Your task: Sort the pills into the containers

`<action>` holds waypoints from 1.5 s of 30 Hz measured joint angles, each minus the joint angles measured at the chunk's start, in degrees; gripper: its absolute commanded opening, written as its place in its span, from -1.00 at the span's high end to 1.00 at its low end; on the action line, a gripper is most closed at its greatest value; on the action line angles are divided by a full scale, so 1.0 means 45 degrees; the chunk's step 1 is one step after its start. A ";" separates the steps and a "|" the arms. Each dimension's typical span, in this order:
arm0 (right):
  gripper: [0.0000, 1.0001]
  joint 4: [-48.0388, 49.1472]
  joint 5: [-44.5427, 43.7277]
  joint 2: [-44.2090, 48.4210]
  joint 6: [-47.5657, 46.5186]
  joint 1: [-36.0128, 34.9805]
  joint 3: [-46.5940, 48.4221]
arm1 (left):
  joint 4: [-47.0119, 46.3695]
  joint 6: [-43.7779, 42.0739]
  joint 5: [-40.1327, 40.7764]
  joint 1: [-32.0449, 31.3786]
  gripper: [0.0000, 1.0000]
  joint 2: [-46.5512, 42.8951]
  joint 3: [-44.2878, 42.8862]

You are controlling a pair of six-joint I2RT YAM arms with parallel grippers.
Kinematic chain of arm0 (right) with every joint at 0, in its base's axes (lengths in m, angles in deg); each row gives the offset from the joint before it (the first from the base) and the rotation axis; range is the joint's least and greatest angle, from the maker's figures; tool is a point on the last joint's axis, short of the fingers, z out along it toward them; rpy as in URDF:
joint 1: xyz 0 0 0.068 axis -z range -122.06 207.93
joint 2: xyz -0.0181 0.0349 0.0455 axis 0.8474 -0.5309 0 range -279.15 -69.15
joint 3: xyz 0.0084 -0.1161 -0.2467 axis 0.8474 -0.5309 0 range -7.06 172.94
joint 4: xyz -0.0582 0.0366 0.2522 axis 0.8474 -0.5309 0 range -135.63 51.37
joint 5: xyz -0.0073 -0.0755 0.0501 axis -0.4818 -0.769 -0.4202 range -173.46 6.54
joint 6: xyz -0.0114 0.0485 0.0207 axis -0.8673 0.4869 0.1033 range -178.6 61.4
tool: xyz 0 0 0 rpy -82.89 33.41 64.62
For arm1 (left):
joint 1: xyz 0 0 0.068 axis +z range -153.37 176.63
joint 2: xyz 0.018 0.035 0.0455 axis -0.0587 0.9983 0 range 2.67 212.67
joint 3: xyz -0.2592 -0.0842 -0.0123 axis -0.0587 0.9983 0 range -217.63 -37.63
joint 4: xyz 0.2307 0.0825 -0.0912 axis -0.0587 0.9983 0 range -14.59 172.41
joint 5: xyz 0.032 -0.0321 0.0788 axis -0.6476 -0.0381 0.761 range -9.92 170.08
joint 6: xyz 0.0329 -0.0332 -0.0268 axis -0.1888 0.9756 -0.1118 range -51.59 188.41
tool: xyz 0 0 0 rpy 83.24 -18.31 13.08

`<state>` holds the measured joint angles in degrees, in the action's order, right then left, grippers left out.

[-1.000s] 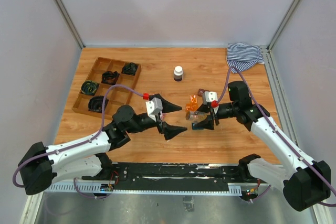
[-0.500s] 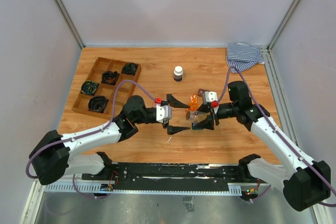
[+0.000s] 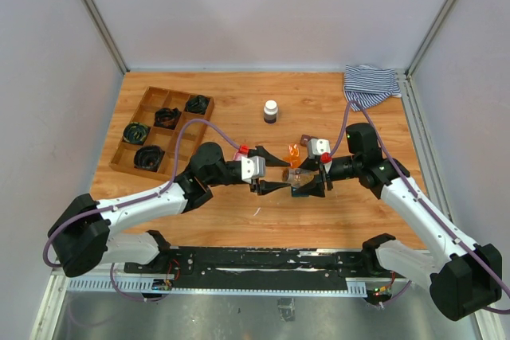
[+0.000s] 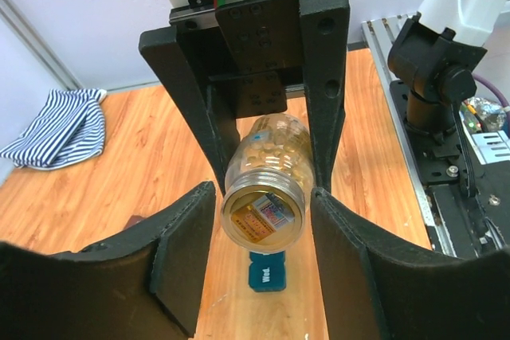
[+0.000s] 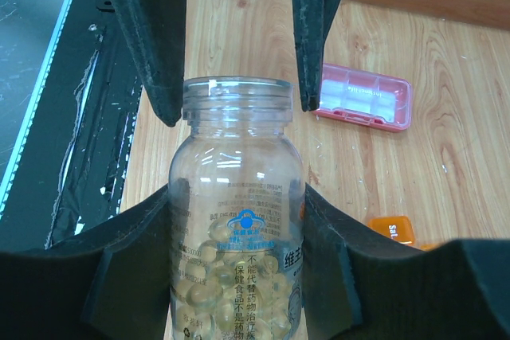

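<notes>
Wooden counter [image 3: 239, 101] under both arms. Left arm [image 3: 143, 205] and right arm [image 3: 414, 197] reach in, tools meet nose to nose mid-counter. Wooden tray [image 3: 128, 127] with black coils [image 3: 151, 157] sits well off behind the left tool, on its left side. Striped cloth [image 3: 370, 85] is bunched at the far corner, well behind the right tool. Right tool [image 5: 237, 191] is clamped on a clear pill bottle [image 5: 239, 149], one finger on each side of the body, bottle lying level above the counter with its open mouth towards the left tool. Left tool [image 3: 285, 173] is narrowed around that mouth, its fingers [image 5: 155, 45] flanking the neck on both sides, very close to the rim; cannot tell if they actually press it. A small dark bottle with white cap [image 3: 271, 111] stands upright, apart from both tools, farther back on the counter. Pink container [image 5: 362, 97], long and translucent, lies flat on the counter below and beside the left tool's finger, seen from the right wrist. Orange container [image 5: 390, 228] lies on the counter just beside the right tool's finger. Teal container [image 4: 265, 270], marked "Wed.", lies on the counter directly below the bottle mouth, between the left tool's fingers in the wrist view. Pale yellow pills [image 5: 231, 284] fill the bottle's bottom end, inside the right tool's grip.
</notes>
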<state>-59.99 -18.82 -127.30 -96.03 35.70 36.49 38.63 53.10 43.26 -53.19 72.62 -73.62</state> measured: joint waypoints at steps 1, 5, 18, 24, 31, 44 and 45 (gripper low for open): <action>0.99 0.0000 0.0000 0.0000 0.0000 0.0000 -0.0005 | 0.0005 0.0024 0.0039 0.0010 -0.26 0.0000 0.0000; 0.99 0.0000 0.0000 0.0000 0.0000 0.0000 -0.0005 | 0.0019 0.0087 0.0209 0.0029 -0.31 0.0000 0.0000; 0.99 0.0024 -0.0044 0.0000 0.0000 0.0000 0.0000 | 0.0359 0.0248 0.0432 0.0034 0.10 0.0015 0.0000; 0.99 0.0000 -0.0039 0.0000 -0.0015 0.0000 -0.0005 | 0.0447 0.0962 0.0262 0.0034 0.54 0.0015 -0.0010; 0.99 -0.0005 0.0044 0.0000 -0.0019 0.0000 -0.0005 | 0.0359 0.4187 0.0767 0.0019 0.90 0.0019 -0.0029; 0.99 -0.0019 -0.0044 0.0019 -0.0010 0.0024 -0.0005 | 0.0515 1.1876 0.6441 -0.1336 0.73 -0.0860 0.0816; 0.99 0.0034 -0.0034 0.0015 -0.0005 0.0019 0.0000 | 0.0641 1.2361 0.6688 -0.1379 0.72 -0.0918 0.0816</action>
<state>-59.84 -18.97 -127.24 -96.05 35.78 36.49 41.52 108.72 73.35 -59.40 68.49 -69.95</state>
